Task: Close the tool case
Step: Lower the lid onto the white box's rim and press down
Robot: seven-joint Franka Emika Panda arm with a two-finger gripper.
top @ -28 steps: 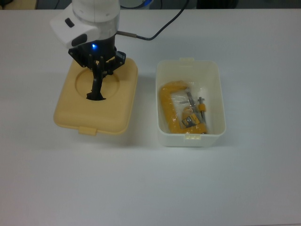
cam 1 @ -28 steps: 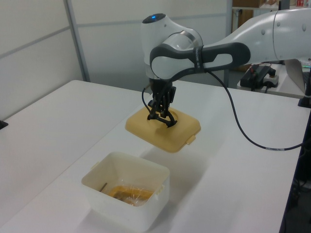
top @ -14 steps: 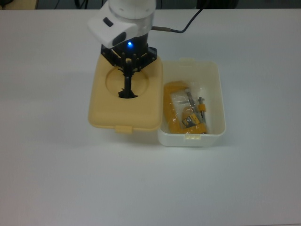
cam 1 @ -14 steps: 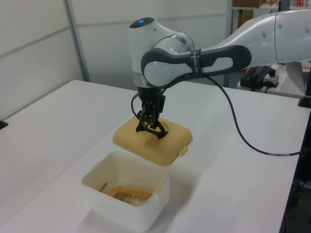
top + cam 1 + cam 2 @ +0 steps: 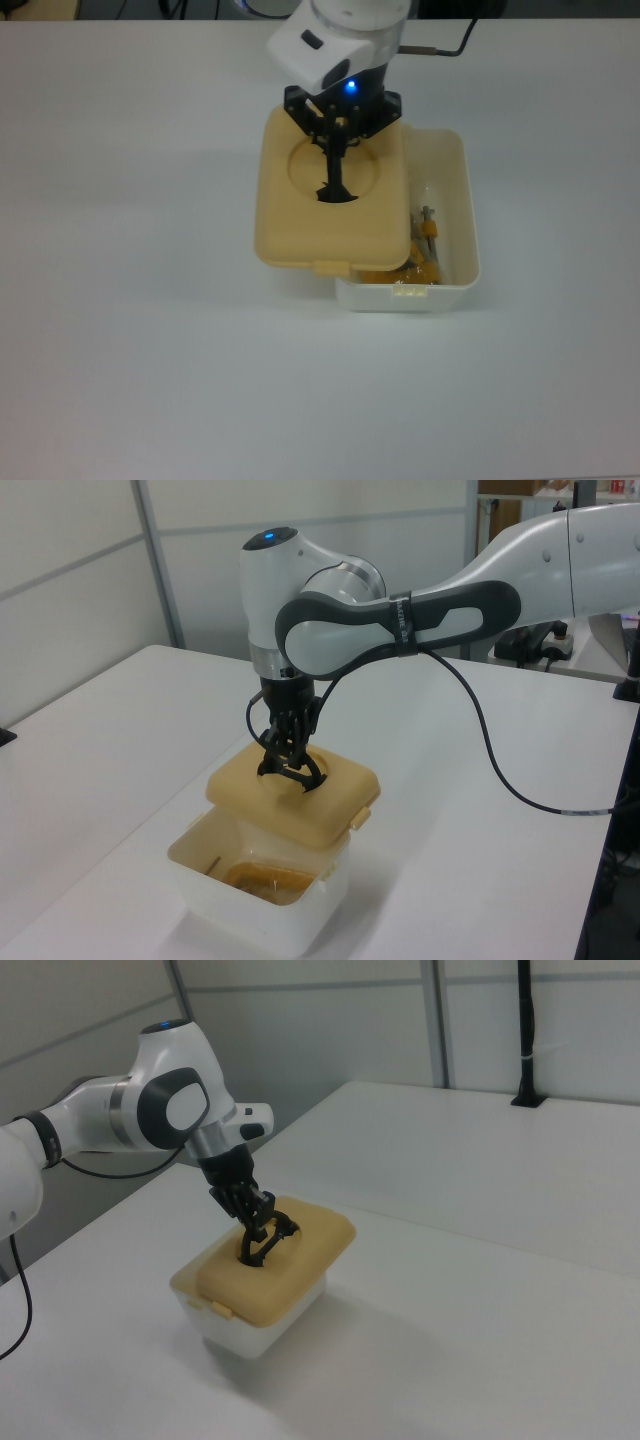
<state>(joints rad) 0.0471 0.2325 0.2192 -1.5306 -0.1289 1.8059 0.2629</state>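
Over the white tub point(image 5: 455, 225), the gripper point(image 5: 337, 165) grips the tan lid point(image 5: 300, 225) by its handle point(image 5: 337, 190); it looks light, stiff.

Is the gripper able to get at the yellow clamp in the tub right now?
Probably not: the gripper is shut on the lid's handle, and the lid covers most of the tub over the clamp.

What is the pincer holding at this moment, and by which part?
The pincer holds the tan lid by the handle in its round recess; the lid hangs partly over the white tub.
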